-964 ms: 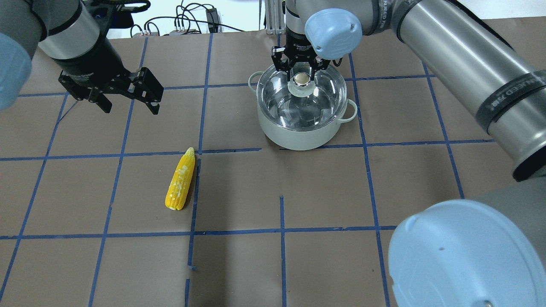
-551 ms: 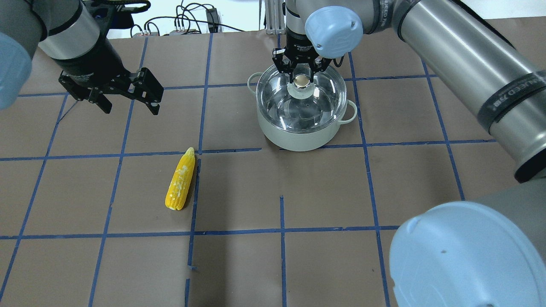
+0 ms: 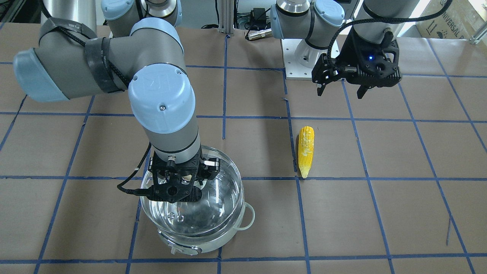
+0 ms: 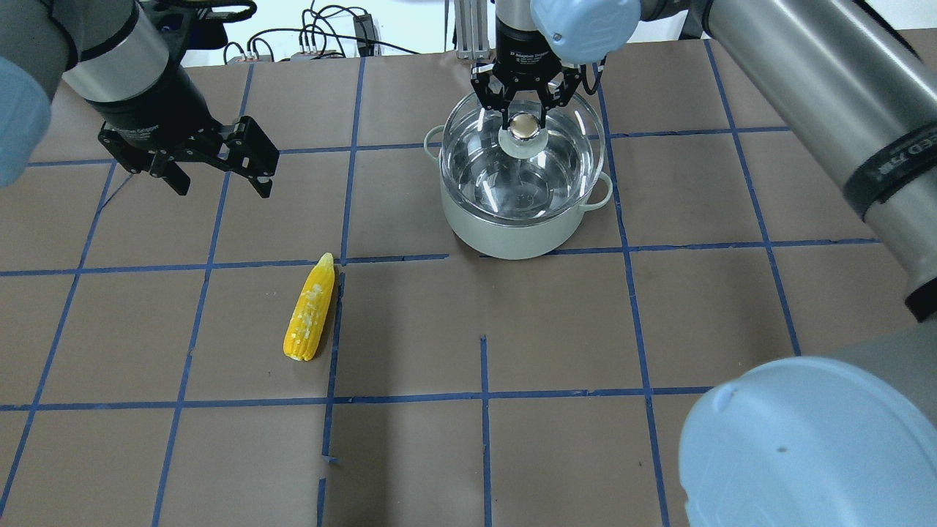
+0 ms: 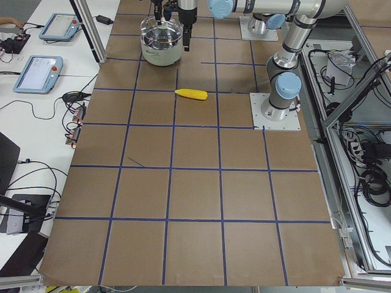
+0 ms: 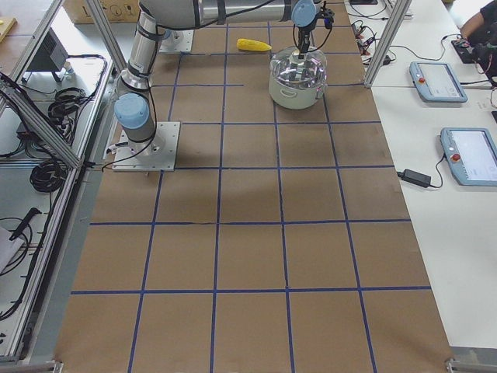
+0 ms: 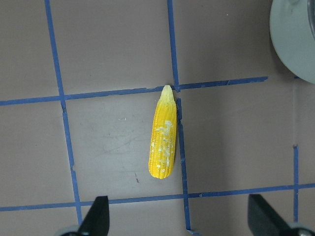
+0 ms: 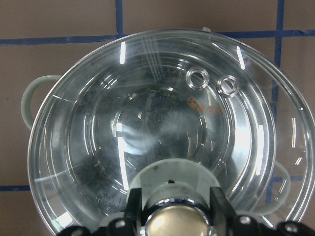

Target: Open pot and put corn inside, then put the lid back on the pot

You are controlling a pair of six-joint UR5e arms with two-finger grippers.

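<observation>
The white pot stands at the table's far middle and also shows in the front view. My right gripper is shut on the gold-topped knob of the clear glass lid and holds it a little above the pot's rim. The lid also shows in the front view and the right wrist view. The yellow corn lies on the table left of the pot, tip pointing away from me. My left gripper is open and empty, high above the table beyond the corn.
Blue tape lines grid the brown table cover. The pot's edge shows at the top right of the left wrist view. My right arm's elbow fills the near right corner of the overhead view. Tablets and cables lie on side benches off the table.
My right gripper has risen with the lid, which has come up off the pot's rim. The left arm and the corn have not moved.
</observation>
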